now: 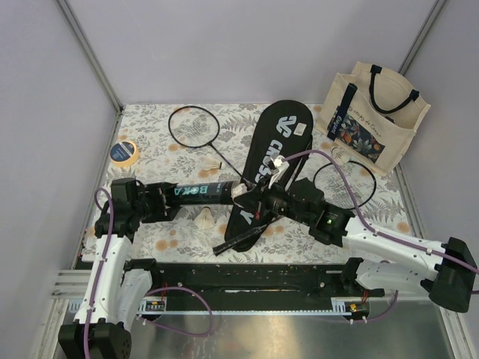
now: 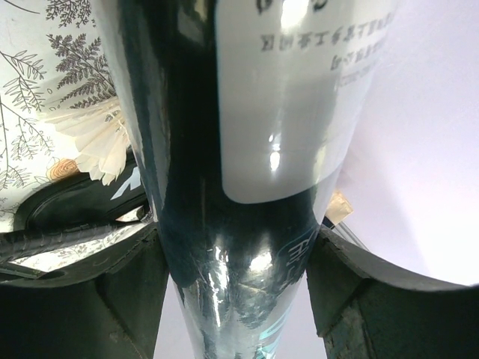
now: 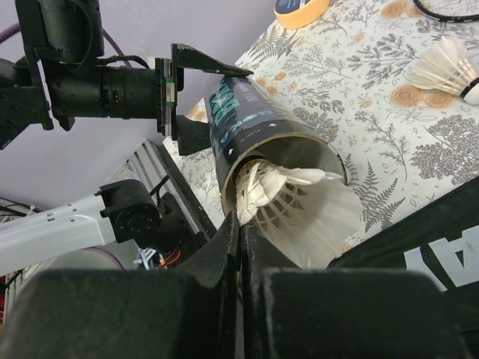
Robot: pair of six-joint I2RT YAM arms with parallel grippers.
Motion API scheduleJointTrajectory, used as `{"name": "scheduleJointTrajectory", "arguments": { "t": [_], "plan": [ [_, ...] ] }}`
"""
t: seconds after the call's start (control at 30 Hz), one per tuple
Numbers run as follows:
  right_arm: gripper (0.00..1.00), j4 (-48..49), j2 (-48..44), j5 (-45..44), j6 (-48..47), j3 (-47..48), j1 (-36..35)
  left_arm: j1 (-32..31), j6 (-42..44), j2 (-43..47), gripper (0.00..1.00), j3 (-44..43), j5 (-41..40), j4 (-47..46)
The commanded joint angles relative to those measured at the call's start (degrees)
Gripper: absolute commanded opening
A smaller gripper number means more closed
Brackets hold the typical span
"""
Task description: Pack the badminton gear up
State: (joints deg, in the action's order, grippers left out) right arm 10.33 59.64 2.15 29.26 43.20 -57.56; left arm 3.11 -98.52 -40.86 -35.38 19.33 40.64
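Note:
My left gripper (image 1: 161, 200) (image 2: 239, 258) is shut on the black tube (image 1: 200, 193) (image 2: 239, 179) with teal lettering and holds it tilted above the table. One finger (image 2: 112, 299) presses each side of the tube. Its open mouth (image 3: 281, 153) faces my right gripper (image 1: 244, 196) (image 3: 241, 217). That gripper is shut on the feather rim of a white shuttlecock (image 3: 303, 206), which sits half inside the mouth. Two more shuttlecocks (image 1: 206, 217) (image 1: 215, 164) lie on the table. The black CROSSWAY bag (image 1: 273, 161) lies in the middle. One racket (image 1: 193, 125) lies at the back left, a second (image 1: 346, 183) beside the bag.
A cream tote bag (image 1: 374, 116) stands at the back right with another shuttlecock (image 1: 340, 155) in front of it. A yellow-rimmed tape roll (image 1: 123, 152) (image 3: 299, 9) lies at the far left. Walls close three sides, and the black arm rail (image 1: 247, 280) runs along the near edge.

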Motion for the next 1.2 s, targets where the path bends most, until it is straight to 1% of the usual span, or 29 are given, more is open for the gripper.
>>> {"name": "scheduleJointTrajectory", "arguments": {
  "t": [0.0, 0.2, 0.33, 0.5, 0.57, 0.67, 0.73, 0.77, 0.8, 0.9, 1.0, 1.17],
  "plan": [
    [0.0, 7.9, 3.5, -1.9, -1.4, 2.0, -2.1, 0.2, 0.7, 1.0, 0.26, -1.8, 2.9, -2.6],
    [0.0, 11.4, 8.7, -1.9, -2.1, 3.7, -3.6, 0.0, 0.5, 2.4, 0.26, -1.4, 3.3, -2.6],
    [0.0, 13.6, 10.5, -1.8, -1.7, 3.7, -4.1, 0.0, 0.4, 3.0, 0.26, -0.9, 3.9, -2.6],
    [0.06, 16.2, 11.9, -1.9, -1.1, 2.5, -4.1, 0.0, 0.3, 3.2, 0.26, -0.9, 3.7, -2.5],
    [0.11, 16.6, 11.9, -1.9, -1.0, 2.3, -4.2, 0.0, 0.2, 3.2, 0.26, -1.0, 3.3, -2.6],
    [0.19, 14.4, 10.6, -4.7, -0.4, 2.5, -4.1, 0.0, 0.2, 3.2, 0.26, -1.0, 2.2, -2.8],
    [0.27, 11.6, 8.7, -5.8, -0.1, 2.5, -4.1, 0.0, -0.3, 3.3, 0.26, -1.0, 1.3, -3.2],
    [0.33, 10.8, 7.5, -6.3, 0.1, 2.1, -4.2, 0.0, -0.4, 3.4, 0.26, -1.0, 0.3, -3.5],
    [0.41, 10.2, 6.0, -6.7, 0.2, 1.6, -4.1, 0.0, -0.7, 3.5, 0.26, -1.2, -0.7, -3.4],
    [0.53, 7.1, 2.1, -7.5, -0.5, 0.8, -4.1, 0.0, -1.0, 3.2, 0.26, -1.2, -2.5, -3.8],
    [0.6, 3.6, -1.2, -7.8, -2.2, 1.1, -4.1, 0.0, -1.1, 2.7, 0.26, -1.6, -3.2, -4.1],
    [0.63, 1.7, -6.5, -9.5, -3.1, -1.4, -4.1, 0.1, -1.7, 2.0, 0.25, -2.8, -6.1, -4.8]
  ]
}}
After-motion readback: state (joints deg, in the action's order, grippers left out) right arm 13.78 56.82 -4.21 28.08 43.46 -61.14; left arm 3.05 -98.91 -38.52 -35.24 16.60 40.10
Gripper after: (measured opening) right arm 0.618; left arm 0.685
